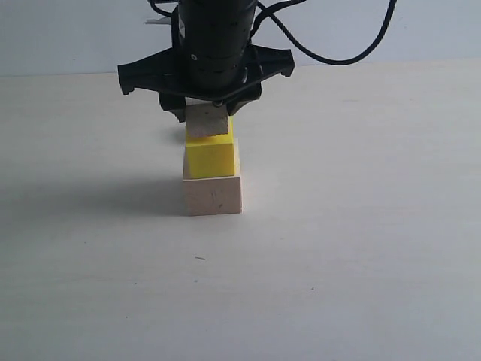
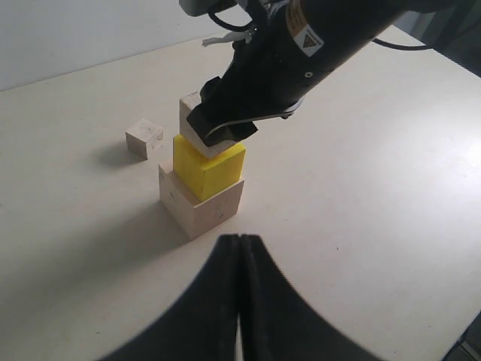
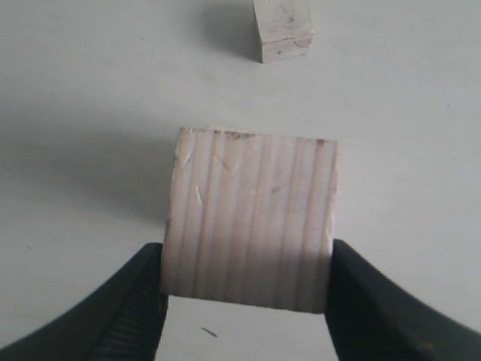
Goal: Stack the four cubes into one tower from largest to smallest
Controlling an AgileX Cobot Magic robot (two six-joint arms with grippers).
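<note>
Alignment was your concern: the right gripper [image 1: 207, 119] had its jaws clamped on the small wood cube [image 1: 204, 125], slightly tilted directly above the yellow cube [image 1: 210, 158], which sat on the largest cube [image 1: 214, 195]. You needed to level and centre it before releasing. The left gripper [image 2: 240, 301] had its jaws together. The tiny cube [image 2: 144, 138] lay on the bench [image 1: 361, 263] near the yellow cube.
</note>
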